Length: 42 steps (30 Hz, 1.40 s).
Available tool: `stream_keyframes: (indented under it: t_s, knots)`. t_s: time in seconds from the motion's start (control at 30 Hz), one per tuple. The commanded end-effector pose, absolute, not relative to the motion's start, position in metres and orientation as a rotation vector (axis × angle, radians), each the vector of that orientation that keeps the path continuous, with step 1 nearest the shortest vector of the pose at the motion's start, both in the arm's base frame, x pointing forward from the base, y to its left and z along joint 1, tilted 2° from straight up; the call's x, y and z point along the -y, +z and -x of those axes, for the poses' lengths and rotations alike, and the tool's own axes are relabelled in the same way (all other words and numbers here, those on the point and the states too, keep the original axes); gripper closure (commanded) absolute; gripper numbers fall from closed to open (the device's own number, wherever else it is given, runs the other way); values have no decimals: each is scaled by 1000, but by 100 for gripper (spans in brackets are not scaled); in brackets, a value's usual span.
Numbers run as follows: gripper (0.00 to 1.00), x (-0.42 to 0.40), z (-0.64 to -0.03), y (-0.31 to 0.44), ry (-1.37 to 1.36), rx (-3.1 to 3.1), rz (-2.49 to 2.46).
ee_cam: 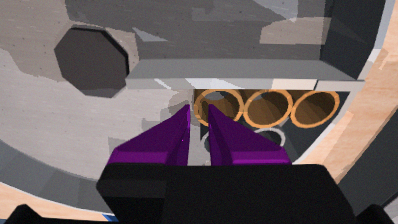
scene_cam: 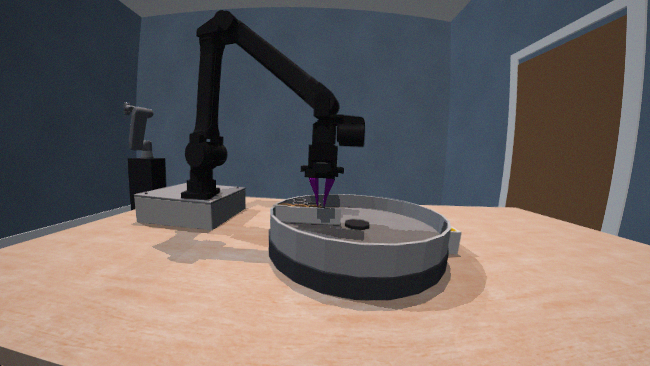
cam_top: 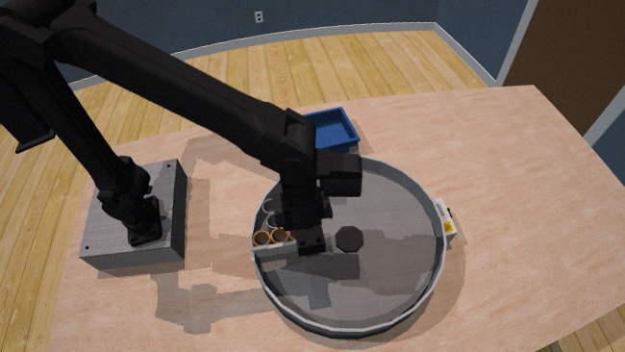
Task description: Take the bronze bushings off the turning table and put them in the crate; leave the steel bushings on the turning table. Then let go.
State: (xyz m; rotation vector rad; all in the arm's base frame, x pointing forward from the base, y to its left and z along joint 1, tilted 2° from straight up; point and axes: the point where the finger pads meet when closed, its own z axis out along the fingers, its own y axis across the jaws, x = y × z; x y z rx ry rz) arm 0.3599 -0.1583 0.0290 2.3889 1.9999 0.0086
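My gripper (scene_cam: 322, 206) (ee_cam: 199, 111) is open by a narrow gap, pointing straight down with nothing held. Its purple tips are about level with the table rim, the right tip over the nearest bronze bushing (ee_cam: 242, 107). Two more bronze bushings (ee_cam: 267, 126) (ee_cam: 300, 125) stand beside it in a row. In the top view the arm partly hides the row. Steel bushings (cam_top: 263, 207) (ee_cam: 284, 137) stand behind the row, partly hidden by arm and fingers. All stand on the round grey turning table (cam_top: 444, 250) (scene_cam: 360, 260). The blue crate (cam_top: 334, 131) is behind it, partly hidden; its visible inside is empty.
A low grey fence (cam_top: 274, 249) (scene_cam: 305, 215) (ee_cam: 240, 70) runs along the bronze row. A dark hub (cam_top: 349, 238) (scene_cam: 357, 224) (ee_cam: 92, 61) sits mid-table. A small white box (cam_top: 441, 213) (scene_cam: 454, 243) is at the table's right side.
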Motion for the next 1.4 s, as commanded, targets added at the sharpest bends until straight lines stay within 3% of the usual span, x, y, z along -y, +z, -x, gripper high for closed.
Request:
stream_keyframes:
  t_s: [0.0,0.83,1.37]
  knots:
    - [86,165,-371,49,38,-1975,-2352]
    - [86,165,-371,49,38,-1975,-2352]
    - [86,161,-362,11,12,-1997,-2379]
